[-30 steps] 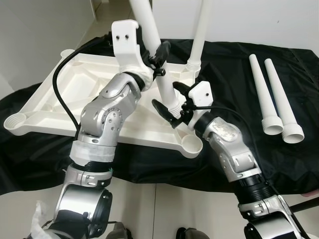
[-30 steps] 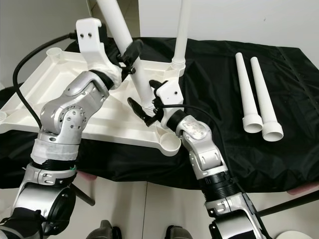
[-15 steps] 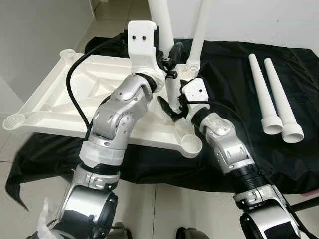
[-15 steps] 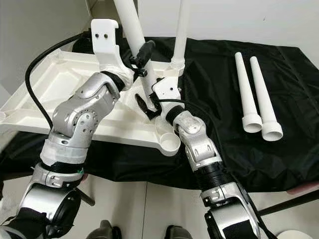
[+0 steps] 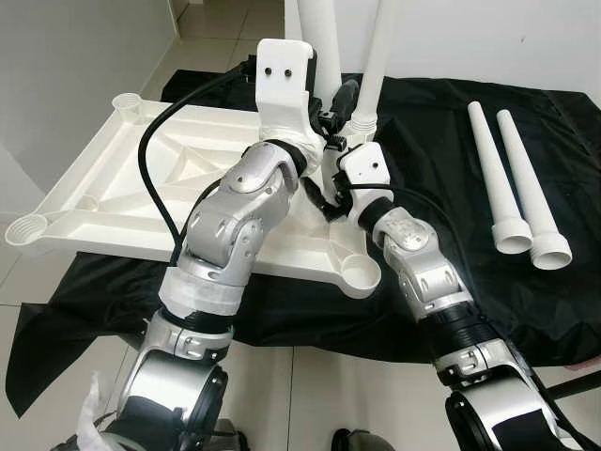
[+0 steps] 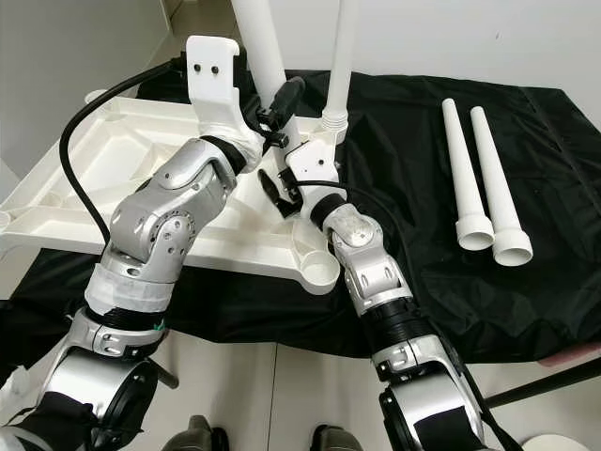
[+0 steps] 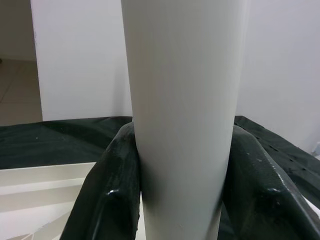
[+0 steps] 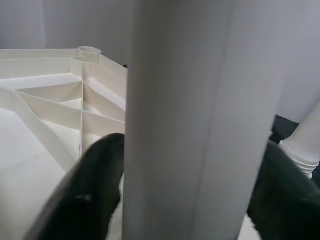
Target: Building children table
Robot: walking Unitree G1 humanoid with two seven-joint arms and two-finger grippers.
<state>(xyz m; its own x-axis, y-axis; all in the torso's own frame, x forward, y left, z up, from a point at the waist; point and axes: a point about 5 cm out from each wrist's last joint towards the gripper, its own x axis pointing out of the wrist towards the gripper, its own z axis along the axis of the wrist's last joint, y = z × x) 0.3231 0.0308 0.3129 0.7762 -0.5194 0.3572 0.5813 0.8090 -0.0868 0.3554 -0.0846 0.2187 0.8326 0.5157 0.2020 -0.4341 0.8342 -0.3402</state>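
Note:
An upside-down white plastic tabletop (image 5: 141, 188) lies on a black cloth (image 5: 441, 122). One white leg (image 5: 380, 56) stands in its far right corner socket. A second white leg (image 5: 315, 28) stands nearly upright just beside it. My left gripper (image 5: 333, 99) is shut on this second leg partway up; its fingers (image 7: 115, 190) press both sides. My right gripper (image 5: 327, 193) is open around the same leg lower down, near the tabletop, with a finger (image 8: 97, 180) on each side. The leg's foot is hidden behind the grippers.
Two loose white legs (image 5: 493, 169) (image 5: 531, 183) lie side by side on the cloth at the right. An open corner socket (image 5: 360, 272) sits at the tabletop's near right. Tiled floor lies below the cloth's front edge, and a wall stands on the left.
My left arm carried the held leg farther away and tilted it more upright. My right gripper, open around the leg's base before, is still open around the leg.

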